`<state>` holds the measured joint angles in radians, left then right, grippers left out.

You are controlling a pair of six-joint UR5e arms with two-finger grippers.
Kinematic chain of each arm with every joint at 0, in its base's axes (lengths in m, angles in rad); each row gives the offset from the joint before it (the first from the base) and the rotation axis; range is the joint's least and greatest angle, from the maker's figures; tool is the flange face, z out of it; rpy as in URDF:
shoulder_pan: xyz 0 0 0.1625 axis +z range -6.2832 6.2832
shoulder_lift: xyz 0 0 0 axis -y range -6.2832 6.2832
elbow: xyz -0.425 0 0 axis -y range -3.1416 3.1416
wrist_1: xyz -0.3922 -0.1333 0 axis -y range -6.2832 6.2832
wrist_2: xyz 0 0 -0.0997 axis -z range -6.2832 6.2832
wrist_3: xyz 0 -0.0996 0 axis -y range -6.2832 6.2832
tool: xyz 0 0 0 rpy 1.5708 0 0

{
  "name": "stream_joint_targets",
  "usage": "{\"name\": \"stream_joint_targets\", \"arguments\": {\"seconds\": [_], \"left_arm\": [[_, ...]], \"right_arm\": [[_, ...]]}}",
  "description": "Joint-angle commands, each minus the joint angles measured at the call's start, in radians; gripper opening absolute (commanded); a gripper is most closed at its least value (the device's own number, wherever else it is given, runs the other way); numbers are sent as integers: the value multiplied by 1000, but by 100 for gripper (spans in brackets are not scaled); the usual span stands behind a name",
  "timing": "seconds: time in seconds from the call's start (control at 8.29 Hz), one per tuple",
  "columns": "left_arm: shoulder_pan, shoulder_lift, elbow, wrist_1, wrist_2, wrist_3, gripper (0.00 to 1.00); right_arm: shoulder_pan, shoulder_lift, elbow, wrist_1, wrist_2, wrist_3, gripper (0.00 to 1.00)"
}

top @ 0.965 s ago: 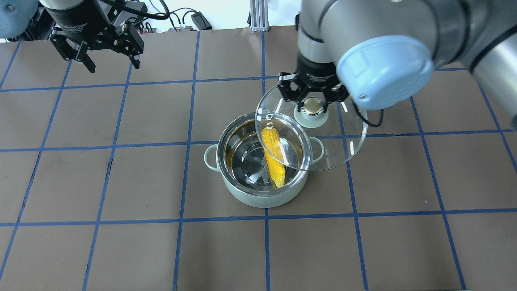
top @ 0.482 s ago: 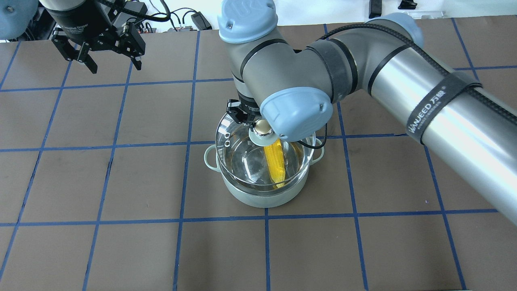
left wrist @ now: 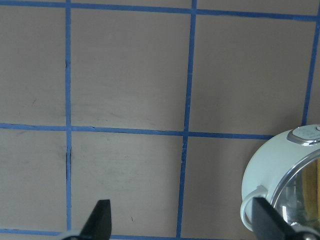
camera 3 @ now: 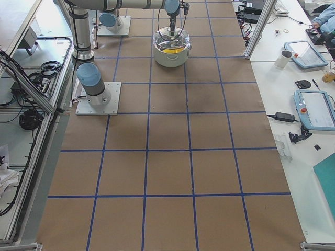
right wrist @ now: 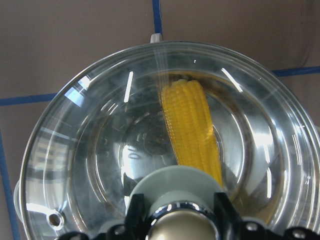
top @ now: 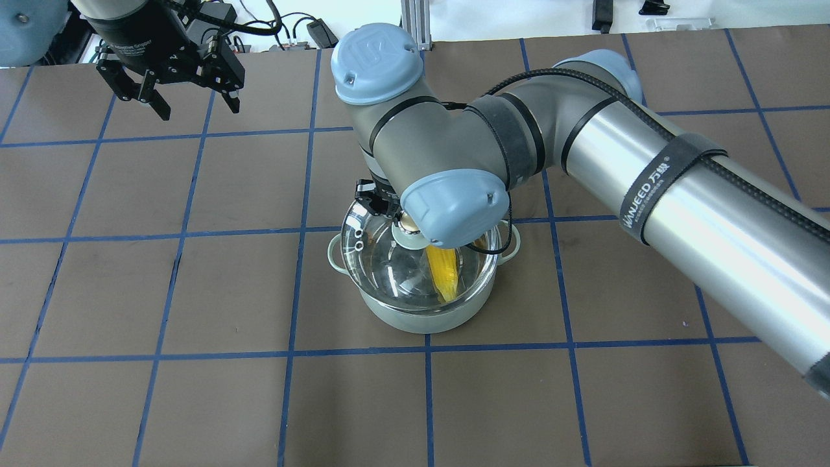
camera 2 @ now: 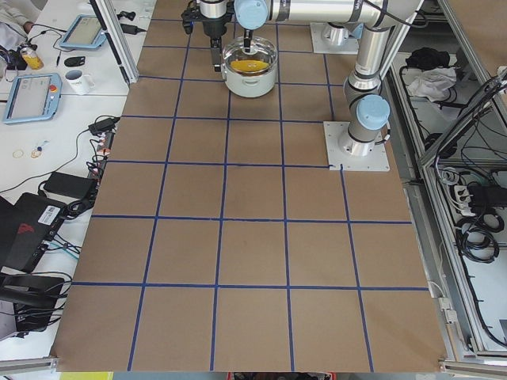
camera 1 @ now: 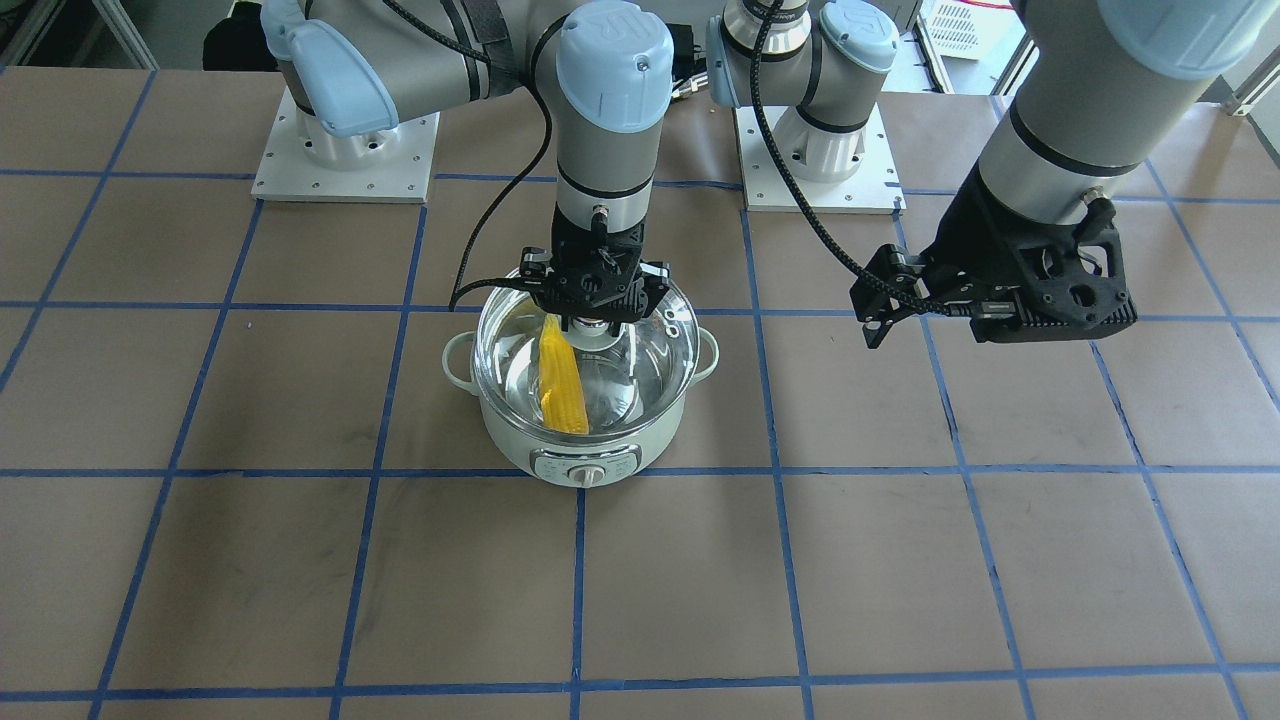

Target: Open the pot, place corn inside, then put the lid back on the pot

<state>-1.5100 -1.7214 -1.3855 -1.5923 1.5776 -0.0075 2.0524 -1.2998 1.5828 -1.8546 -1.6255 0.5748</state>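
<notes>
The mint-green pot stands mid-table, its dial panel showing in the front view. The yellow corn lies inside it, also seen in the right wrist view. The clear glass lid covers the pot's opening, roughly centred; I cannot tell whether it rests on the rim. My right gripper is shut on the lid's knob from above. My left gripper is open and empty, high over the table's far left. The pot's edge shows in the left wrist view.
The brown table carries a blue tape grid. The arms' base plates sit at the robot's side. Side benches hold tablets and a mug. My right arm's forearm stretches over the table's right half.
My right arm has carried the lid left from beside the pot to over its opening and lowered it. My left gripper has shifted slightly right and stays open.
</notes>
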Motion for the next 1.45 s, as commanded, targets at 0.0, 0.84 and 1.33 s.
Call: {"name": "stream_joint_targets", "arguments": {"seconds": [0.0, 0.84, 1.33], "left_arm": [[-1, 2, -1, 0, -21, 0, 100], [-1, 2, -4, 0, -25, 0, 100], [-1, 0, -6, 0, -24, 0, 100]], "right_arm": [[0, 2, 19, -23, -2, 0, 0], [-3, 2, 20, -35, -30, -7, 0], [-3, 4, 37, -52, -27, -3, 0]]}}
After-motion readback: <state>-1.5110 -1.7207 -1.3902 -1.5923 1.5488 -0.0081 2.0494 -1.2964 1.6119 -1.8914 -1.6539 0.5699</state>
